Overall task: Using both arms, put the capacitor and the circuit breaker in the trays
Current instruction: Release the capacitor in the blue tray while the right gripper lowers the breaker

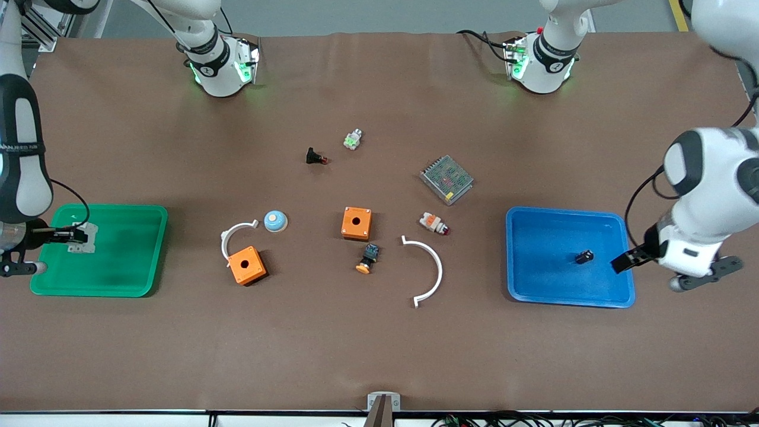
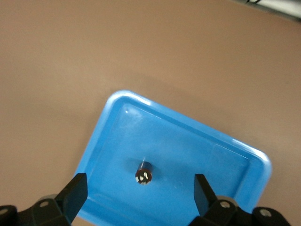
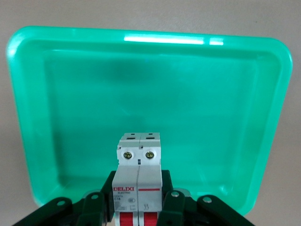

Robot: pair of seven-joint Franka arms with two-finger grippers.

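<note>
While the right gripper [image 1: 70, 237] pinches the circuit breaker [image 1: 83, 238] over the green tray [image 1: 127, 284], the piece hangs at the tray's edge toward the right arm's end of the table. Let go there, it could tip against the wall or land on the rim; whether it already touches the floor of the tray is hard to judge from here. At the left arm's end, the capacitor [image 1: 584, 257] lies loose in the blue tray [image 1: 533, 290], and the left gripper [image 1: 622, 261], fingers spread, hovers over that tray's edge. A careless sweep could knock the little cylinder rolling.
</note>
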